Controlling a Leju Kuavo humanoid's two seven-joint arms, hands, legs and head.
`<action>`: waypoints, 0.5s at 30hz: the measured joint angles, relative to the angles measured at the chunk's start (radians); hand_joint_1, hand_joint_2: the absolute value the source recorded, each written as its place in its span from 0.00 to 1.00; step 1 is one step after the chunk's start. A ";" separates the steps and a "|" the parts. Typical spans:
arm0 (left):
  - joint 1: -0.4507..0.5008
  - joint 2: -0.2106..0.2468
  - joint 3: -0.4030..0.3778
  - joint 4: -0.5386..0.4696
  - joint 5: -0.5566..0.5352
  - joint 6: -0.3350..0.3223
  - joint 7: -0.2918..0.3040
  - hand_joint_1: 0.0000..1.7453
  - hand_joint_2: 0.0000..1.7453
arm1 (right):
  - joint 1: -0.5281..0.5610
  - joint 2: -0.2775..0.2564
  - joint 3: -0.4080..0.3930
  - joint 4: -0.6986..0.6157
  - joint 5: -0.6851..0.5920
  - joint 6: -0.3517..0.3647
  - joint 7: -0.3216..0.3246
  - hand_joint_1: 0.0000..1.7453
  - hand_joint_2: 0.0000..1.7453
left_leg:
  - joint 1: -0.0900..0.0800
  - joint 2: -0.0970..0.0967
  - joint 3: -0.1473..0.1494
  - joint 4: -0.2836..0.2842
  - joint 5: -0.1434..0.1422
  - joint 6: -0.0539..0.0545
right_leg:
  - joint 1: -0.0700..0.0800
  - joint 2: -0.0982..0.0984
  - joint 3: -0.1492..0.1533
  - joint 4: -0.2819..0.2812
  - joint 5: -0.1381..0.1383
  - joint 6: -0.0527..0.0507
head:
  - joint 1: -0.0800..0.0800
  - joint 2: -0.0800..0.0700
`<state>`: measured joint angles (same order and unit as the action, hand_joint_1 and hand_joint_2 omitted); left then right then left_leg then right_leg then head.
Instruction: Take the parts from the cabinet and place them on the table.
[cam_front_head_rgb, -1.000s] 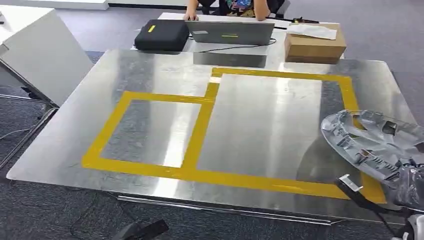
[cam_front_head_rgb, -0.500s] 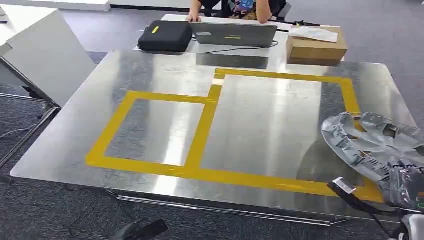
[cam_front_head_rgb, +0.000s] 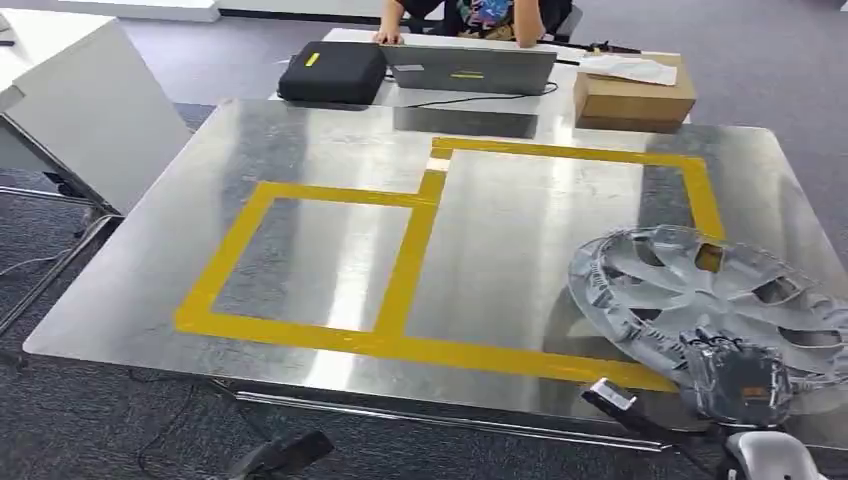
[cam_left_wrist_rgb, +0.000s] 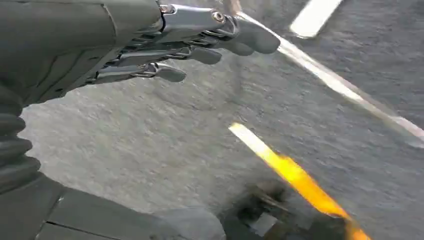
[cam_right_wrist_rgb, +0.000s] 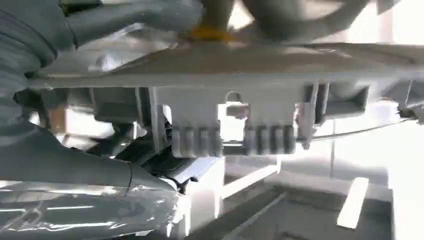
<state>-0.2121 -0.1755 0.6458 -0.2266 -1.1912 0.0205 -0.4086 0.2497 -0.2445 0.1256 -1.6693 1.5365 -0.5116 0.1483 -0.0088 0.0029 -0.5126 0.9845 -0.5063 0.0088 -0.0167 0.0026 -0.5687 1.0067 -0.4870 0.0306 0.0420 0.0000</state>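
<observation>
head view: my right hand (cam_front_head_rgb: 742, 380) grips the hubcap (cam_front_head_rgb: 700, 290) over the table (cam_front_head_rgb: 330, 160); left hand (cam_left_wrist_rgb: 150, 50) hangs empty, fingers spread.

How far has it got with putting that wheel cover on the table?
Fetching looks done: the right hand holds the wheel cover over the metal table, at the yellow tape outline's corner. Setting it down and letting go remain. The left hand hangs free.

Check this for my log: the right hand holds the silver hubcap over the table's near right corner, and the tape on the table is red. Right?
Not quite. The tape is yellow, as the head view shows. The rest holds: the right hand holds the silver hubcap over the table's near right corner.
</observation>
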 joint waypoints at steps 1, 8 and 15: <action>-0.008 -0.005 0.004 0.000 0.023 -0.033 -0.041 0.00 1.00 | -0.012 0.010 0.026 0.014 -0.003 -0.007 -0.021 1.00 1.00 | 0.000 0.000 0.000 0.000 0.000 0.000 | 0.000 0.000 0.000 0.000 0.000 0.000 | 0.000 0.000; -0.064 -0.034 0.006 -0.001 0.077 -0.127 -0.111 0.00 1.00 | -0.086 0.046 0.174 0.078 -0.032 -0.027 -0.077 1.00 1.00 | 0.000 0.000 0.001 0.000 0.000 0.000 | 0.000 0.000 0.001 0.000 0.001 0.000 | 0.000 0.000; -0.078 -0.036 -0.004 -0.002 0.093 -0.146 -0.125 0.00 1.00 | -0.131 0.059 0.238 0.130 -0.041 -0.020 -0.086 1.00 1.00 | 0.000 0.000 0.001 0.000 0.001 0.000 | 0.000 0.000 0.002 0.000 0.001 0.000 | 0.000 0.000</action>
<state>-0.2902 -0.2117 0.6420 -0.2281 -1.0979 -0.1255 -0.5333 0.1182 -0.1854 0.3636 -1.5392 1.4954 -0.5318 0.0622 -0.0088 0.0028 -0.5118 0.9846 -0.5058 0.0089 -0.0167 0.0022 -0.5671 1.0065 -0.4863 0.0309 0.0420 0.0000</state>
